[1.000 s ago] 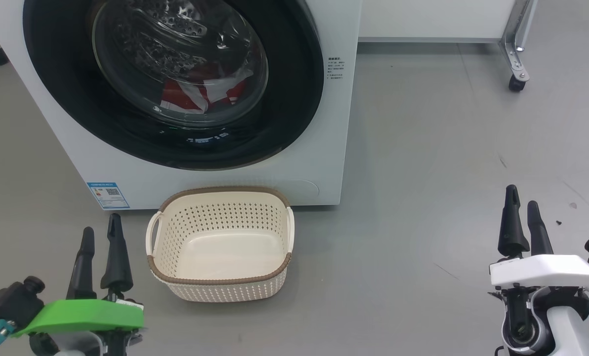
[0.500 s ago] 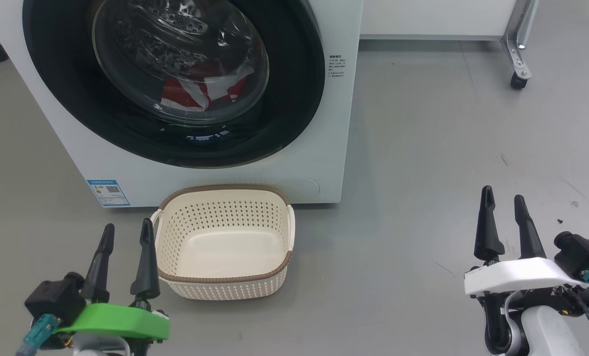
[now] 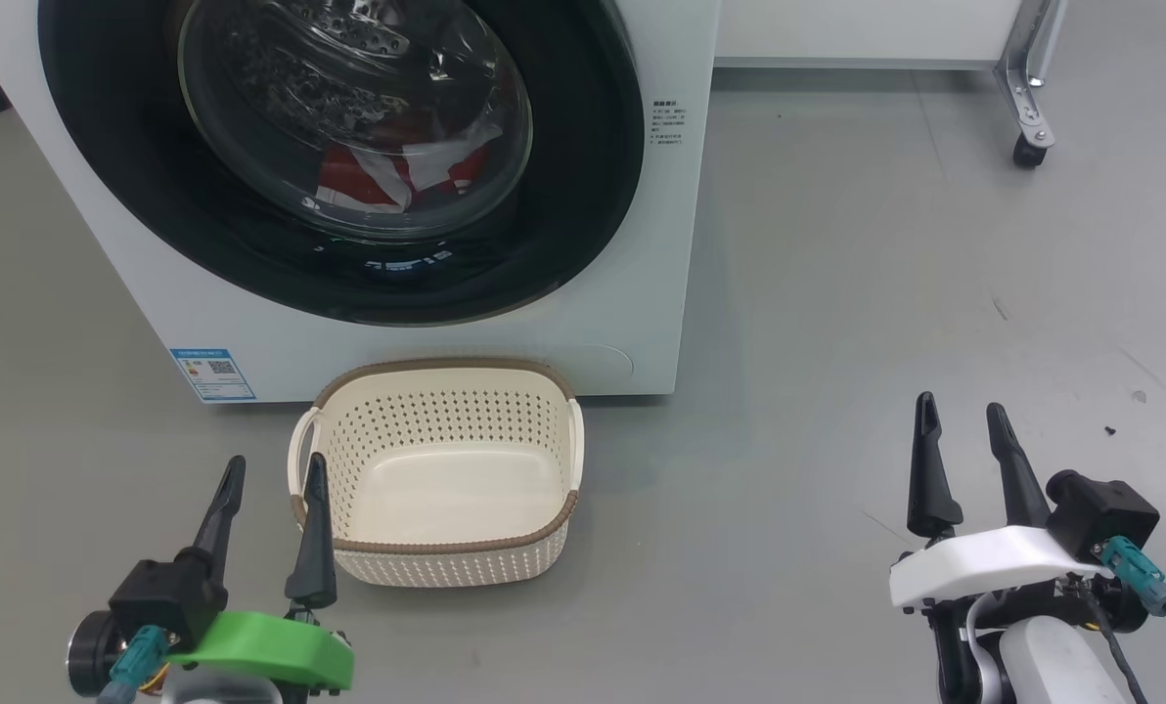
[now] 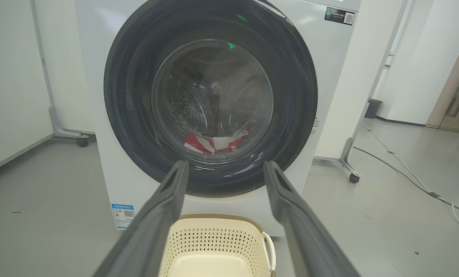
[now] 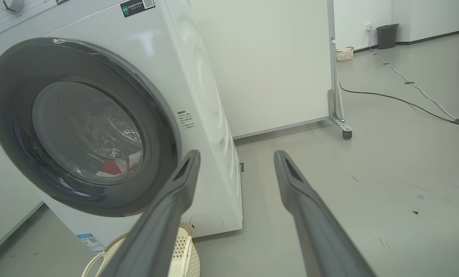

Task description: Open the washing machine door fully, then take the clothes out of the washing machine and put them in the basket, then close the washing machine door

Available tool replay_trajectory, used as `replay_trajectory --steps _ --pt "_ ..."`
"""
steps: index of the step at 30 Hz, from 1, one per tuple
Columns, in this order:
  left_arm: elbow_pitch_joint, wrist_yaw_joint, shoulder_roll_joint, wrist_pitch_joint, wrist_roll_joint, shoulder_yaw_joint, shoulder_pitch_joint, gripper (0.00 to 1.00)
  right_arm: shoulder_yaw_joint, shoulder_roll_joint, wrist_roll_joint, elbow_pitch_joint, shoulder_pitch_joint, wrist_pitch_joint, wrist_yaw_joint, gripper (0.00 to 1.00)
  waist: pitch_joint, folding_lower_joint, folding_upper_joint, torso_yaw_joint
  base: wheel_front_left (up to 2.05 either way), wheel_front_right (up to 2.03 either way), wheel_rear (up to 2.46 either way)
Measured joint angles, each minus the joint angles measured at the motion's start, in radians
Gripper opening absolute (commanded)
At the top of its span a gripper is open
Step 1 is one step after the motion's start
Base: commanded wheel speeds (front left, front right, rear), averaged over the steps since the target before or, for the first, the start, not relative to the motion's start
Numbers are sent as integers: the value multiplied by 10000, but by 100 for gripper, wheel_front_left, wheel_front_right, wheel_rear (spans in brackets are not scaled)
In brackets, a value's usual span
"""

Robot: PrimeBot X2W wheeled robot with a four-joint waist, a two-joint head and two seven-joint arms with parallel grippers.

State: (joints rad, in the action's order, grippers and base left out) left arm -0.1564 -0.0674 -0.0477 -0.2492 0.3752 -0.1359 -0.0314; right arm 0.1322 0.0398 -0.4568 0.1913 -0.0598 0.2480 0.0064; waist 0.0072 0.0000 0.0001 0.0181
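Change vs 1 s back: both arms have come in twd the washing machine (image 3: 661, 323). The left gripper (image 3: 277, 460) was out in front of the machine's blue label (image 3: 211, 374) corner. It now sits in front of the machine, just beside the basket (image 3: 446, 365), w/ one finger overlapping the basket's side rim in head view. Contact or not, can't tell. The right gripper (image 3: 960, 401) was well off the machine's other side and is now nearer, but apart from it over bare floor. Both wrists have rolled too. Head cam shifted a bit, so the small drift of machine + basket = cam, not objs. Jaws on both sides are spread wide, nothing btwn them.

Meaning (judgement): pre-reach setup only, step 1 not begun. The door (image 3: 593, 196) sits flush on the machine front and looks closed. The clothes (image 3: 358, 186), red/white, lie low in the drum behind the glass. The basket is empty, on the floor at the machine's base, below the door.

Hidden/unclear: the door top is cut off in head view. Can't make out a handle or latch on the rim, so hinge side is unknown. Glare + reflections on the glass blur the clothes, so item count n/a. The rubber seal is behind the shut door. The basket's near part is cut off at the bottom of both wrist views.
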Motion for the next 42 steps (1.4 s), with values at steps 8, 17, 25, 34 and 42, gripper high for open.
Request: replay_trajectory --steps 8,17,25,34,42 --pt "-663 332 0 0 -426 -82 2 100 132 4 121 686 0 -33 -196 100 23 0 0 -28 0 0 0" --pt "-1269 548 4 0 -702 -257 10 100 357 4 276 1151 -37 -130 -316 100 61 0 0 -97 0 0 0" --pt "-1417 637 4 0 -702 -251 -4 100 403 6 286 1360 -197 -142 -349 100 85 0 -1 -106 0 0 0" --pt "-1532 711 10 0 -702 -222 -64 100 418 6 284 1515 -391 -140 -349 100 80 0 0 -99 0 0 0" --pt "-1565 713 13 0 -702 -190 -179 100 420 8 265 1657 -396 -138 -349 100 69 0 0 -91 0 0 0"
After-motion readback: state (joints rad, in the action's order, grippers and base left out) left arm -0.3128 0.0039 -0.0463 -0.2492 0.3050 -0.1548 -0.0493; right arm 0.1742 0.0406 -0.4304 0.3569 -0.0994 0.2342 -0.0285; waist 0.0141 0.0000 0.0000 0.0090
